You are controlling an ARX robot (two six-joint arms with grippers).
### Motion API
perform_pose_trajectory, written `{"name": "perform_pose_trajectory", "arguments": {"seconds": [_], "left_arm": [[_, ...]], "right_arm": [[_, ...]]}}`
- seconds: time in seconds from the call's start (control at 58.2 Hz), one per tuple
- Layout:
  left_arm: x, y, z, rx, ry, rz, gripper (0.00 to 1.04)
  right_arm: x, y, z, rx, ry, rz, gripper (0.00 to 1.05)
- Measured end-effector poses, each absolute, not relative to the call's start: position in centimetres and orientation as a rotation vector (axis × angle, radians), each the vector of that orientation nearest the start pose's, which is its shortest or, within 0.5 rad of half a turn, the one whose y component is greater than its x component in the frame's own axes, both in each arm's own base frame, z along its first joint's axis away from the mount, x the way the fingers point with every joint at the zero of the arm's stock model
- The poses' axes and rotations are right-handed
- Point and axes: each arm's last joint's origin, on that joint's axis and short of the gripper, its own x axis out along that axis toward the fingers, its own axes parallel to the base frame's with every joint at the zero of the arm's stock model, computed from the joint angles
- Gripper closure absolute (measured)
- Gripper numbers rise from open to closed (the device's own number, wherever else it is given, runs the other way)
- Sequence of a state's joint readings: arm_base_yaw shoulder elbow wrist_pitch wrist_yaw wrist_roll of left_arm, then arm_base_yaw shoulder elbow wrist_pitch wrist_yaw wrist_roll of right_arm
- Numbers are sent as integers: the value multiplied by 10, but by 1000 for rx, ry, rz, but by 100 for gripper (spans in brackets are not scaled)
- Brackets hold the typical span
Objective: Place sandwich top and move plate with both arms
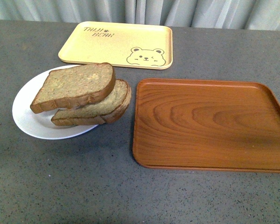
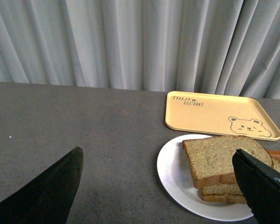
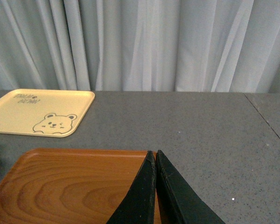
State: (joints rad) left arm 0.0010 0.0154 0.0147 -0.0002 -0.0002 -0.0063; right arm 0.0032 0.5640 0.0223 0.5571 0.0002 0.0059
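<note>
Dark grey speckled bench (image 1: 60, 186), matte surface. Pale grey pleated curtain (image 3: 140, 42) hangs along the bench's far edge. Thin seam (image 3: 266, 119) crosses the bench toward its right side. Light soft, even.

Brown tray (image 1: 210, 123) partly beyond the front view's edge; lower slice (image 1: 109, 105) mostly under sandwich top (image 1: 77, 85).

closed right gripper (image 3: 155, 161), wooden tray (image 3: 70, 184), bear tray (image 3: 42, 112)

Both pincers (image 2: 157, 153) (image 3: 155, 154) are black, tapered, seemingly smooth.
</note>
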Motion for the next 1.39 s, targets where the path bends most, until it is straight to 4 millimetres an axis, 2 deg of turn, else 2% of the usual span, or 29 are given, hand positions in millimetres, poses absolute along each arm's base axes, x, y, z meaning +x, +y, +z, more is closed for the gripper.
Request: {"name": "perform_pose_trajectory", "arguments": {"seconds": [1.134, 1.185, 1.271, 1.323, 1.392], "left_arm": [[98, 0, 167, -6, 1, -1, 9], [98, 0, 166, -51, 97, -104, 9], [100, 1, 164, -320, 465, -325, 9], [101, 0, 158, -431, 566, -401, 9], [103, -1, 156, -500, 610, -463, 9]], "right_arm": [[113, 0, 174, 6, -25, 4, 103], [113, 0, 174, 6, -23, 3, 103], [112, 0, 174, 6, -24, 6, 103], [111, 0, 174, 6, -26, 4, 103], [111, 0, 174, 6, -23, 3, 103]]}}
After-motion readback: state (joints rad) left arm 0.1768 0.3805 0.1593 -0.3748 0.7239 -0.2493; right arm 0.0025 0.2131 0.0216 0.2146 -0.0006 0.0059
